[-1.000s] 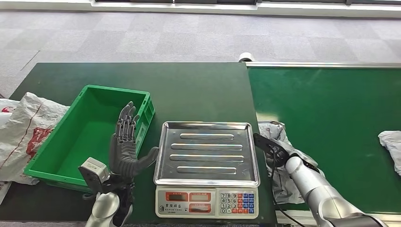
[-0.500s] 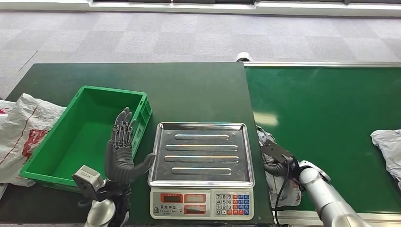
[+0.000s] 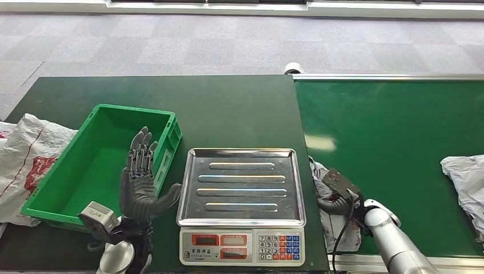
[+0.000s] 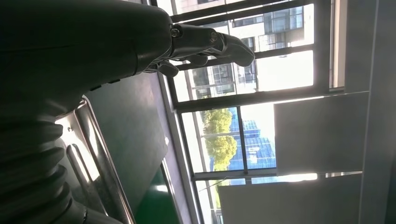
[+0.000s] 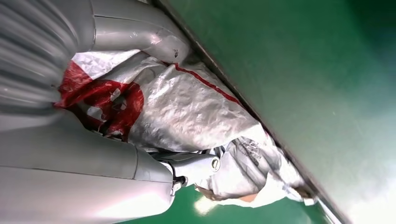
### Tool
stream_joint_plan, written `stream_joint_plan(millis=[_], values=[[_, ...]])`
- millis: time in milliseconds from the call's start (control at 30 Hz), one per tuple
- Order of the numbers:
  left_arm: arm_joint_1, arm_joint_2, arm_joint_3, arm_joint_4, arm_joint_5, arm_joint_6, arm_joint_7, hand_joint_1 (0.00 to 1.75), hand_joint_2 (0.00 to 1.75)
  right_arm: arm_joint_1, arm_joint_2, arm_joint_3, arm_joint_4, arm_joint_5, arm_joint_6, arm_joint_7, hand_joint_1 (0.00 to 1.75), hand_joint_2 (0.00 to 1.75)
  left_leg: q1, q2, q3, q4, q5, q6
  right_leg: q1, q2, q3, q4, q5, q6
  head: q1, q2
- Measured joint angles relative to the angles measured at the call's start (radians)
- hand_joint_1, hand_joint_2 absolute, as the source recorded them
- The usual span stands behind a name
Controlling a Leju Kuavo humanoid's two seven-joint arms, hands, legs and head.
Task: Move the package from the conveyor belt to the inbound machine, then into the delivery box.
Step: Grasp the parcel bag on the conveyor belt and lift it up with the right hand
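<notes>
The right hand grips the white package at the conveyor belt's near left corner, beside the scale; the left hand stands upright, fingers spread, holding nothing, by the green box

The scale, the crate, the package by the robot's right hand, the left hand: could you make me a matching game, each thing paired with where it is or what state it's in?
Things:
1. scale
2. crate
3. package
4. left hand

States:
A. green, nothing inside it
B. raised with fingers spread, holding nothing
C. bare steel tray, between crate and belt
D. crumpled white with red print, at the belt's near edge under the right hand

Pairs: 1-C, 2-A, 3-D, 4-B
</notes>
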Motion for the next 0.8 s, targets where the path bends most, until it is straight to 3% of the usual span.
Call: stream_joint_plan(millis=[200, 333, 433, 600, 800], values=[[0.044, 0.001, 0.012, -0.064, -0.008, -0.005, 0.0, 0.0, 1.75, 0.072, 0.0, -0.102, -0.095, -0.27, 0.182, -0.125, 1.75, 1.75, 0.0, 0.002, -0.006, -0.002, -0.001, -0.002, 0.0, 0.002, -0.005, 0.001, -0.001, -0.001, 0.0, 0.0], [0.059, 0.001, 0.015, -0.085, -0.01, -0.01, 0.0, 0.0, 1.75, 0.096, 0.003, -0.146, -0.14, -0.321, 0.232, -0.137, 1.75, 1.75, 0.0, -0.004, -0.006, -0.002, 0.001, -0.004, 0.0, -0.004, -0.008, 0.002, -0.001, -0.002, 0.0, 0.0], [0.06, 0.001, 0.019, -0.09, -0.01, -0.032, 0.0, 0.0, 1.75, 0.123, 0.007, -0.181, -0.189, -0.436, 0.326, -0.149, 1.75, 1.75, 0.0, -0.005, -0.009, -0.002, 0.002, -0.004, 0.0, -0.006, -0.01, 0.003, -0.001, -0.002, 0.0, 0.0], [0.058, 0.001, 0.025, -0.091, -0.015, -0.07, 0.0, 0.0, 1.75, 0.154, 0.03, -0.263, -0.345, -0.715, 0.388, -0.103, 1.75, 1.75, -0.001, -0.005, -0.01, -0.002, 0.002, -0.004, -0.001, -0.006, -0.012, 0.003, -0.001, -0.002, 0.0, 0.0], [0.056, 0.001, 0.033, -0.091, -0.015, -0.096, 0.0, 0.0, 1.75, 0.161, 0.048, -0.325, -0.523, -0.839, 0.388, -0.043, 1.75, 1.75, -0.003, -0.01, -0.011, -0.001, 0.003, -0.002, -0.001, -0.011, -0.01, 0.003, -0.001, -0.002, 0.0, 0.0]])
